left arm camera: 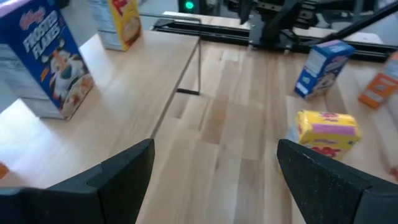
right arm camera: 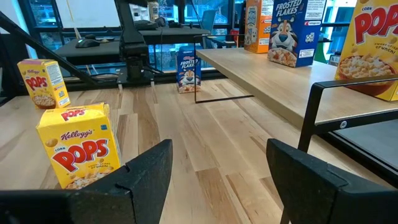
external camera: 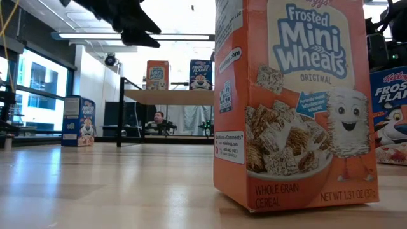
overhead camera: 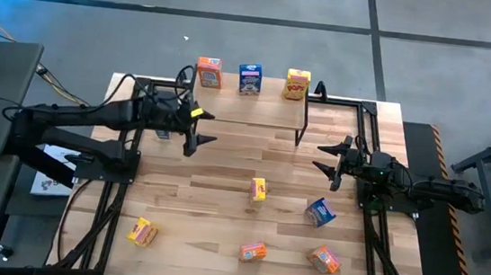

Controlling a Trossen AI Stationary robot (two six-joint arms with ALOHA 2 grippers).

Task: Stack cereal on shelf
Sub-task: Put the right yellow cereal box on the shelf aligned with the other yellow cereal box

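on the shelf (overhead camera: 257,112) at the back of the counter (overhead camera: 222,194) we count three cereal boxes already standing along its far edge: an orange one (overhead camera: 208,72), a blue one (overhead camera: 249,78) and a yellow one (overhead camera: 297,84). six more wait on the counter: a yellow box (overhead camera: 258,189) upright near the middle, a blue box (overhead camera: 320,211) beside it toward the right, a yellow box (overhead camera: 141,231) at front left, and two orange boxes (overhead camera: 253,251) (overhead camera: 324,259) along the front; a further blue one shows only in the low view (external camera: 79,121). we judge the job about a third done. our left tool (overhead camera: 200,126) hovers released and empty beside the shelf's left end, and our right tool (overhead camera: 329,159) hangs released and empty off its right end, both free for the next pick.
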